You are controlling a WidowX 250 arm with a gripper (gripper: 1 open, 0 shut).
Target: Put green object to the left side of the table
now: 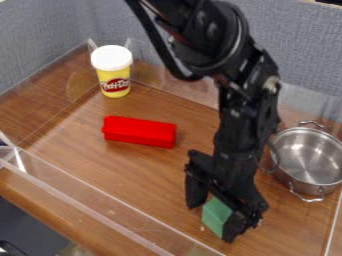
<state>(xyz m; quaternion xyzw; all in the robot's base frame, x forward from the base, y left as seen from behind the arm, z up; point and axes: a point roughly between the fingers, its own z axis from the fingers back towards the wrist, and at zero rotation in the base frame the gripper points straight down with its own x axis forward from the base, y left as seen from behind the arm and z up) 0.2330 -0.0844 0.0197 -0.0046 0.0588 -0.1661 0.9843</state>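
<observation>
Wide apart and pointing straight down, my gripper [222, 212] brackets the green object [215, 213] with a finger on either side of it — nothing is held yet. Whether either pad already brushes the cube I cannot tell from this view; much of it is hidden behind my fingers.

Taking the red block [140, 131] as the marker: the green cube sits well apart from it, off toward the near right, close to the clear front wall of the table [60, 115]. The steel pot [309, 159] stands far to the right of the red block, beyond my arm, and the yellow tub [112, 71] lies behind the block toward the back-left corner.

I judge this to be the grasping step, with the carry not begun. Next comes closing squarely on the cube, lifting it clear, then travelling past the red block to the open wood on its left — high enough to miss the block, and short of the side wall.
</observation>
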